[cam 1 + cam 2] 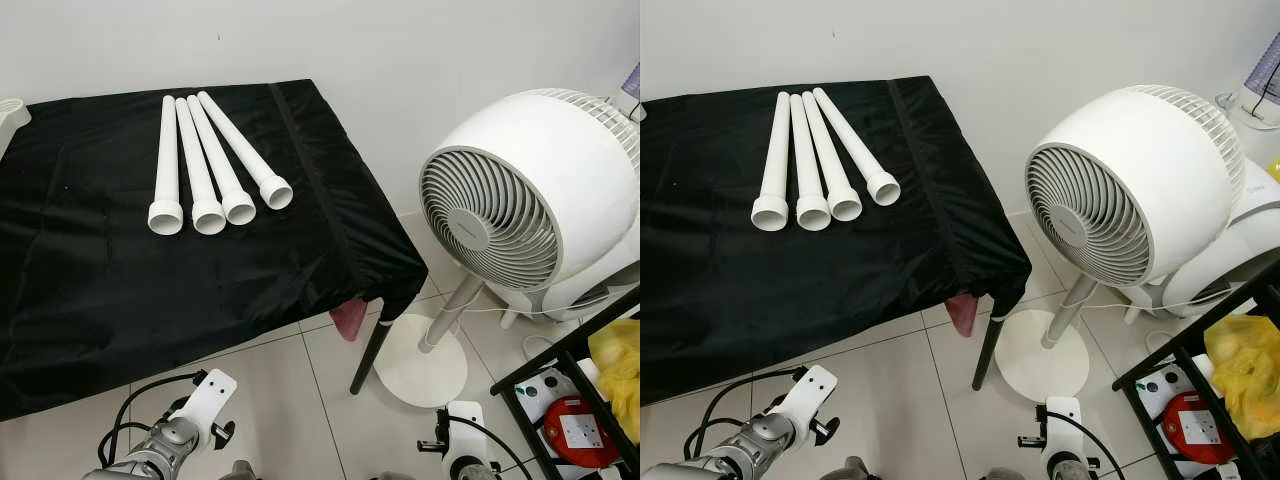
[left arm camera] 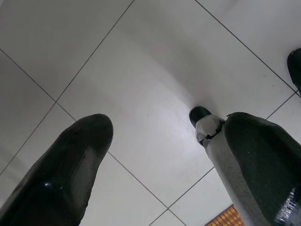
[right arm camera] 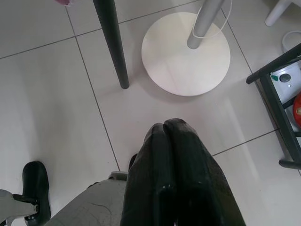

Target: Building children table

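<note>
Four white table legs (image 1: pixel 212 165) lie side by side on the black-covered worktop (image 1: pixel 120 270), their flared open ends toward the robot and their far ends fanning close together near the wall. They touch or nearly touch one another; the rightmost leg (image 1: pixel 245 152) angles away from the rest. Both arms hang low over the tiled floor (image 1: pixel 300 400), well apart from the legs. The left pincer (image 2: pixel 160 155) points at the floor with its fingers spread wide and nothing between them. The right pincer (image 3: pixel 164 129) has its two fingers pressed together, empty, near a black worktop leg (image 3: pixel 112 42) and the round base (image 3: pixel 186 54) of a white standing fan (image 1: pixel 520 190). Beside the fan stands a dark rack (image 1: pixel 580 400) holding what seems a yellow bag (image 1: pixel 620 365).
</note>
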### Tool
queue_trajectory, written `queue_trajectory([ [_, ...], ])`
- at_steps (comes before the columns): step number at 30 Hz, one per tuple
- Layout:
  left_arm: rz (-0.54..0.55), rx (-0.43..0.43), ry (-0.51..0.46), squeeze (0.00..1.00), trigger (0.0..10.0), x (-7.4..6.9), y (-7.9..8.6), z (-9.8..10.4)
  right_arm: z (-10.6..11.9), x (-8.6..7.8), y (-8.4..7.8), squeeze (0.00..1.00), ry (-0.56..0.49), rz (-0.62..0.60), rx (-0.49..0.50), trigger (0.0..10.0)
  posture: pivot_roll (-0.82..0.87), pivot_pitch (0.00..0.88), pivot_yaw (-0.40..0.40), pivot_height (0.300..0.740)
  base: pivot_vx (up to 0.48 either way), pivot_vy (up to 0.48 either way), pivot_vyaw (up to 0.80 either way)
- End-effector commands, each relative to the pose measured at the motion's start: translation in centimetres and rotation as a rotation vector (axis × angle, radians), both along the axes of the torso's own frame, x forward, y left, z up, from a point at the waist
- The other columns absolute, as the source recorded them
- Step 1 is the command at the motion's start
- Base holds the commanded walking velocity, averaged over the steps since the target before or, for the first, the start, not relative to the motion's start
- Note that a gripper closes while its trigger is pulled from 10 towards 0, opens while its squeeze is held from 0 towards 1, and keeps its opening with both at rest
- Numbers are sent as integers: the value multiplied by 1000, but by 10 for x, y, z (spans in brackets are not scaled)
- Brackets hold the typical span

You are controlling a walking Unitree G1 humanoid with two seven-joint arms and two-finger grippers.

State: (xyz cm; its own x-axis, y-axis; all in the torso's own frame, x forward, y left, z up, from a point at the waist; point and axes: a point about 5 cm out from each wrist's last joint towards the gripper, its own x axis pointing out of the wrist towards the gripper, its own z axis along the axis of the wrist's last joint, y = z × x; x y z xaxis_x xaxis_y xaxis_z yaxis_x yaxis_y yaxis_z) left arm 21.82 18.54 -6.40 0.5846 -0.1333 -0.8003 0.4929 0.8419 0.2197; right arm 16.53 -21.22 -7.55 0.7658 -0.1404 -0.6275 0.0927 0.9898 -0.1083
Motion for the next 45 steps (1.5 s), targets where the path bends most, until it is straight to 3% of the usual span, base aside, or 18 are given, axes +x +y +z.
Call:
queue_trajectory([
  [1, 139, -195, 8, 0, 10000, -9, -12, -5, -31, -75, 8, 0, 243, -167, 122, 10000, -23, 31, -24, 740, 0, 0, 0],
  [8, 135, -212, 7, 0, 10000, -5, -17, -3, -30, -69, 12, 0, 235, -129, 120, 10000, -26, 19, -15, 740, 0, 0, 0],
  [14, 82, -194, 44, 0, 10000, -17, -23, -10, -30, -68, 10, 0, 240, -143, 123, 10000, -31, 2, -11, 740, 0, 0, 0],
  [21, 65, -203, 44, 0, 10000, -17, -27, -10, -30, -66, 11, 0, 244, -133, 123, 10000, -27, 3, -15, 740, 0, 0, 0],
  [45, 86, -188, 24, 0, 10000, -11, -22, -7, -30, -71, 4, 0, 259, -142, 125, 10000, -18, 0, -14, 740, 0, 0, 0],
])
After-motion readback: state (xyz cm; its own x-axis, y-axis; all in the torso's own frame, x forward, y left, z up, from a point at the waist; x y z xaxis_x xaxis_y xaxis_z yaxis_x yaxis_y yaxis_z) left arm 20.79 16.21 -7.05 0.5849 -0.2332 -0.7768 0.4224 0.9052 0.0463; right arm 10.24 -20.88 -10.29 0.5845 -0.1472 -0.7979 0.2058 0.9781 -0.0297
